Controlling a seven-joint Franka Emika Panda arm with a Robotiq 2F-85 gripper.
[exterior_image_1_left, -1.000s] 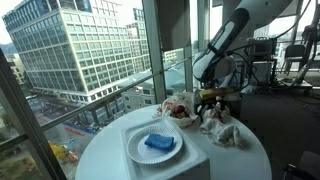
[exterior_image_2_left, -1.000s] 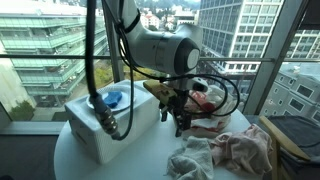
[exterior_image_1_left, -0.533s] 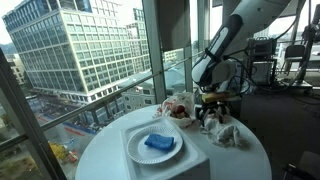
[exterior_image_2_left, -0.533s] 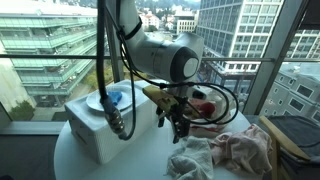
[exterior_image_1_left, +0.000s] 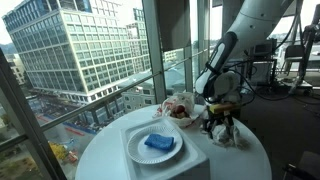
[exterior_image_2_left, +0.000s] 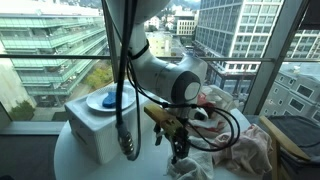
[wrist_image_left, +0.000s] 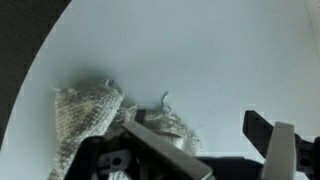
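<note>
My gripper (exterior_image_1_left: 220, 122) (exterior_image_2_left: 180, 150) hangs open just above the round white table (exterior_image_1_left: 250, 160), low over a pile of crumpled cloths. A beige knitted cloth (wrist_image_left: 85, 115) with frayed threads lies beside the left finger (wrist_image_left: 150, 145) in the wrist view. The right finger (wrist_image_left: 265, 130) stands over bare tabletop (wrist_image_left: 200, 50). Nothing is between the fingers, and my gripper's midpoint (wrist_image_left: 205, 135) sits over the white surface at the cloth's edge. In both exterior views the cloth pile (exterior_image_1_left: 228, 135) (exterior_image_2_left: 205, 165) lies right under the gripper.
A white box (exterior_image_1_left: 165, 162) (exterior_image_2_left: 92, 128) carries a white plate (exterior_image_1_left: 138, 152) (exterior_image_2_left: 103, 102) with a blue sponge (exterior_image_1_left: 158, 143). A pinkish cloth (exterior_image_2_left: 250, 148) and a bundle with red items (exterior_image_1_left: 180, 107) lie on the table. Windows (exterior_image_1_left: 80, 50) ring the table.
The arm has come down and moved across the table toward the cloth pile. The jaws have stayed open.
</note>
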